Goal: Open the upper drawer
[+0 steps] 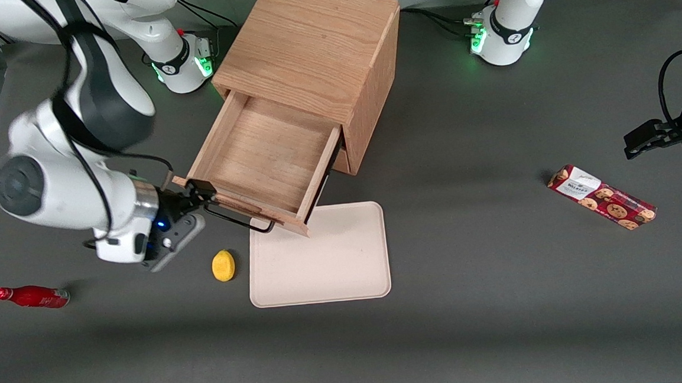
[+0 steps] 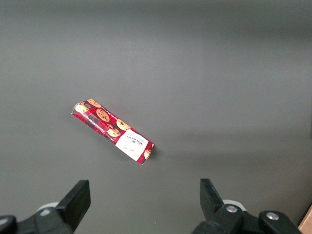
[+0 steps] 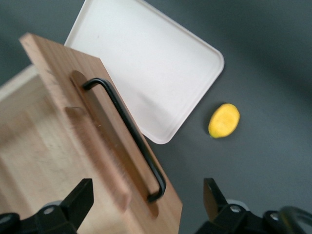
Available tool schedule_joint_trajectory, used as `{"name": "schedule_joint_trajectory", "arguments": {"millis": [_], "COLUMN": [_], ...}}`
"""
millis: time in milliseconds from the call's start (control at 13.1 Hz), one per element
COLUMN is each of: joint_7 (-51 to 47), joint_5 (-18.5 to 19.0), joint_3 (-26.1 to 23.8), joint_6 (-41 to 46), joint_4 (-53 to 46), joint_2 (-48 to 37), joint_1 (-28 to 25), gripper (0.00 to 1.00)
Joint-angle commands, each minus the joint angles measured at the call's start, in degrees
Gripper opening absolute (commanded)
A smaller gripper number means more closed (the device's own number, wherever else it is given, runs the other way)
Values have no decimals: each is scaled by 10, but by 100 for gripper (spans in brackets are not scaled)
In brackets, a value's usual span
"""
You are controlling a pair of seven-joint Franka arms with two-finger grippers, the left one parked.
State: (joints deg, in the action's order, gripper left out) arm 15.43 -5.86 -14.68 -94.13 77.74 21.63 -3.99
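The wooden box cabinet [image 1: 314,45] stands at the back of the table. Its upper drawer [image 1: 262,161] is pulled well out, with its bare oak inside showing. The thin black bar handle [image 1: 239,218] runs along the drawer front; it also shows in the right wrist view [image 3: 126,126]. My right gripper [image 1: 204,198] is at the handle's end toward the working arm. In the right wrist view the gripper [image 3: 146,200] is open. Its fingers [image 3: 80,197] stand wide, with the handle's end and the corner of the drawer front between them, held by neither. The bottom drawer is mostly hidden under the open one.
A beige tray [image 1: 321,258] lies on the table just in front of the open drawer, partly under its front [image 3: 146,63]. A yellow lemon [image 1: 223,265] lies beside the tray, below my gripper [image 3: 224,120]. A red bottle [image 1: 32,297] lies toward the working arm's end. A cookie box [image 1: 602,197] lies toward the parked arm's end.
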Motion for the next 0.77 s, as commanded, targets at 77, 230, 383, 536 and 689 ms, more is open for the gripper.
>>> {"name": "schedule_joint_trajectory", "arguments": {"millis": [77, 230, 383, 536, 689], "joint_7": [-158, -268, -299, -310, -309], "joint_5": [12, 35, 39, 36, 36], "joint_3": [32, 36, 47, 77, 128], "joint_6": [96, 147, 149, 148, 151], "joint_4": [21, 76, 166, 251, 286], "joint_2": [-120, -210, -311, -397, -450], "joint_1": [-1, 6, 14, 15, 14], "gripper": [100, 100, 100, 100, 100]}}
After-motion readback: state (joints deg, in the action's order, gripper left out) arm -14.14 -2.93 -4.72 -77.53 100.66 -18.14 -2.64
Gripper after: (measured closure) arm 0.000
